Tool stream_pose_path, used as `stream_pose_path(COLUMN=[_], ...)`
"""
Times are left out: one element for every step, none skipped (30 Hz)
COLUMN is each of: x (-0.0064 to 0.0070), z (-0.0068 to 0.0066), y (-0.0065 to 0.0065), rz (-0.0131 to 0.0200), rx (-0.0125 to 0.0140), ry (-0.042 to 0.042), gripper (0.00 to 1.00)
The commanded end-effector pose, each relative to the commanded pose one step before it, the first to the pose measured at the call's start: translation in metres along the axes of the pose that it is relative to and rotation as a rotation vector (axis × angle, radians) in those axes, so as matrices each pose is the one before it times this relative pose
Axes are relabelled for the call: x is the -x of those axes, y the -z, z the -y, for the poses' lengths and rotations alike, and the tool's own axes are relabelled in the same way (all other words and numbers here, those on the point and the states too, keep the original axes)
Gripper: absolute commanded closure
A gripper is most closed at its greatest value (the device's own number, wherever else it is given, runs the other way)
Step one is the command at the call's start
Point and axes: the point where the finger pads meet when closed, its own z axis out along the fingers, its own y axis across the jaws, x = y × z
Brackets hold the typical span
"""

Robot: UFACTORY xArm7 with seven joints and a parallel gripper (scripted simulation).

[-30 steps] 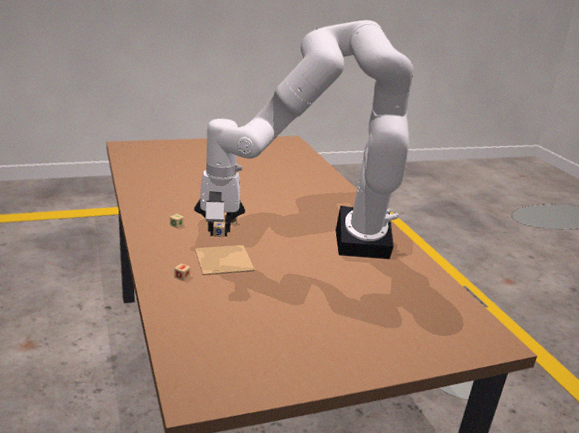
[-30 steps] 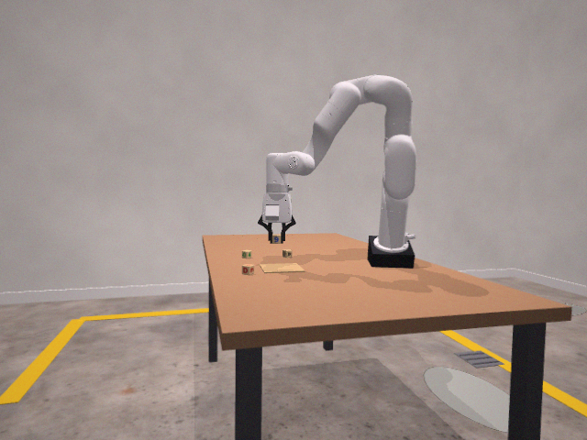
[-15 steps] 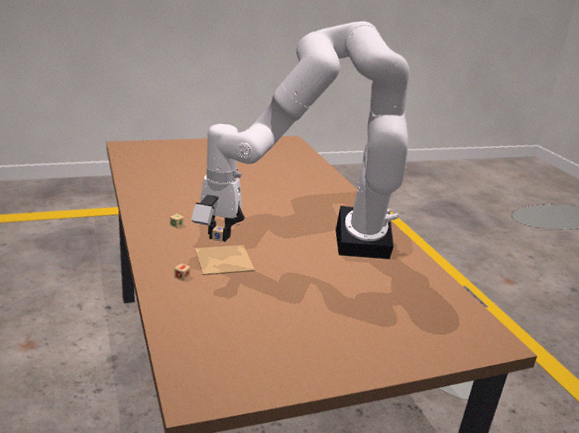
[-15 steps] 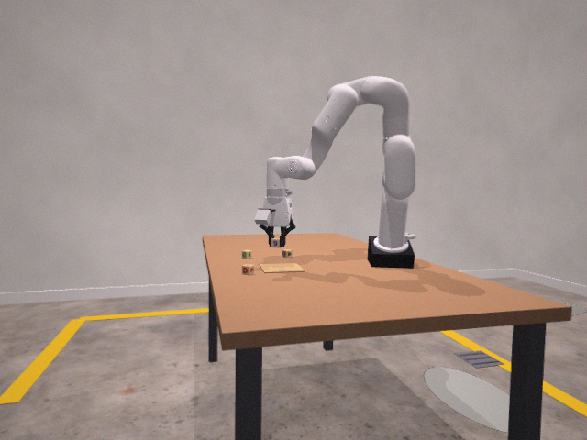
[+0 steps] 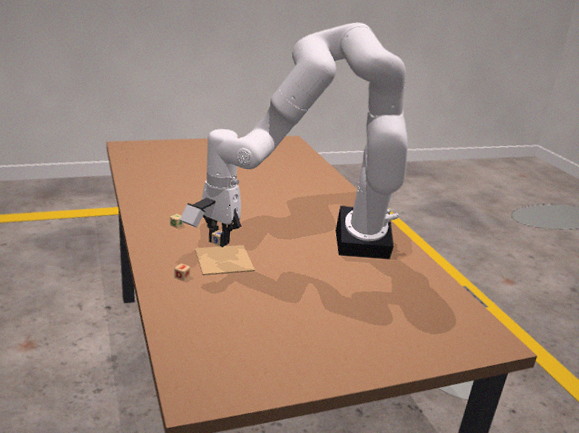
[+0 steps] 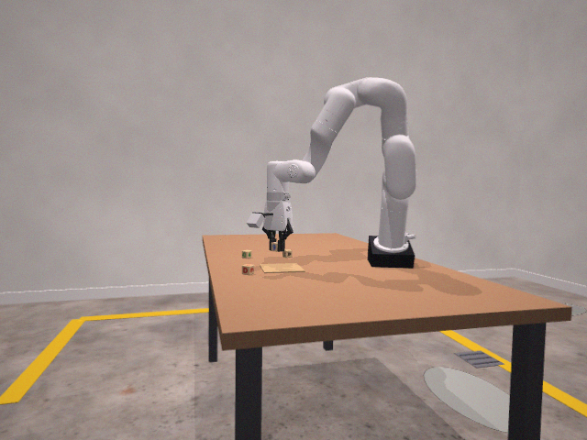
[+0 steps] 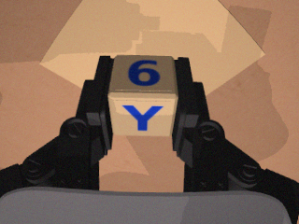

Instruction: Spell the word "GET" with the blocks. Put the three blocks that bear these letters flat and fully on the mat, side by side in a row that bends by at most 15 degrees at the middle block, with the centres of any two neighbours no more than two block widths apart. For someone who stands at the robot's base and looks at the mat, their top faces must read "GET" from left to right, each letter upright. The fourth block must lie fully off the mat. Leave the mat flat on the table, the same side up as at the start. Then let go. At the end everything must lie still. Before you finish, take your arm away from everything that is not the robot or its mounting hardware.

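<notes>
My gripper (image 5: 218, 239) (image 6: 276, 247) (image 7: 143, 77) is shut on a pale wooden block (image 5: 217, 237) (image 6: 273, 246) (image 7: 142, 118) with blue marks, a "6" on one face and a "Y" on another. It holds the block just above the table at the far edge of the tan mat (image 5: 234, 263) (image 6: 284, 268) (image 7: 175, 7). A block with green marks (image 5: 176, 221) (image 6: 246, 254) lies on the table left of the gripper. A block with red marks (image 5: 182, 271) (image 6: 248, 269) lies just left of the mat. A further block (image 6: 287, 253) lies beyond the mat; its letters are too small to read.
The arm's black base (image 5: 364, 238) (image 6: 391, 258) stands on the brown table (image 5: 296, 338) (image 6: 379, 302), to the right of the mat. The table's left edge is close to the green and red blocks.
</notes>
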Motion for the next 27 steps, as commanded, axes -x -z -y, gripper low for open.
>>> stream_pose_path(x=[-0.00020,0.00004,0.00003,0.00001,0.00000,-0.00003,-0.00007,-0.00013,-0.00019,-0.00025,-0.00027,-0.00026,-0.00019,-0.00004,0.00020,0.00000,0.00000,0.00055,0.00039,0.00039,0.00035,0.00016,0.00019,0.00021,0.00025,0.00023,0.00022], z=[-0.00147,0.00000,0.00000,0.00000,0.00000,0.00002,0.00006,0.00010,0.00014,0.00017,0.00017,0.00012,0.00002,-0.00014,-0.00036,0.00000,0.00000,-0.00064,0.00045,0.00036,0.00012,-0.00001,-0.00005,-0.00010,-0.00004,-0.00010,0.00010], y=[-0.00213,-0.00023,-0.00021,-0.00004,0.00000,0.00000,-0.00001,-0.00002,-0.00002,-0.00002,-0.00001,0.00001,0.00006,0.00012,0.00021,0.00000,0.00000,0.00033,-0.00038,-0.00035,-0.00021,-0.00007,-0.00005,-0.00003,-0.00002,0.00001,-0.00001], rz=[0.00867,0.00005,0.00004,0.00001,-0.00014,-0.00095,-0.00245,-0.00450,-0.00698,-0.00977,-0.01273,-0.01572,-0.01862,-0.02128,-0.02357,0.00000,0.00000,-0.02536,-0.02710,-0.02943,-0.02598,-0.01183,-0.01320,-0.01414,-0.01460,-0.01437,-0.01388], rx=[0.00704,0.00003,0.00003,0.00001,-0.00002,-0.00016,-0.00039,-0.00069,-0.00097,-0.00116,-0.00115,-0.00086,-0.00019,0.00091,0.00250,0.00000,0.00000,0.00455,-0.00426,-0.00313,-0.00080,0.00024,0.00072,0.00122,0.00069,0.00125,-0.00086], ry=[-0.08781,-0.00567,-0.00520,-0.00088,0.00001,0.00004,0.00010,0.00017,0.00024,0.00030,0.00031,0.00025,0.00012,-0.00011,-0.00044,0.00000,0.00000,-0.00087,0.00019,0.00022,0.00014,0.00005,0.00005,0.00004,-0.00006,-0.00004,-0.00022], gripper=[0.73,0.73,0.73,0.73,0.73,0.73,0.73,0.73,0.73,0.73,0.73,0.73,0.73,0.73,0.73,0.73,0.73,0.73,0.73,0.73,0.73,0.73,0.73,0.73,0.73,0.73,0.73])
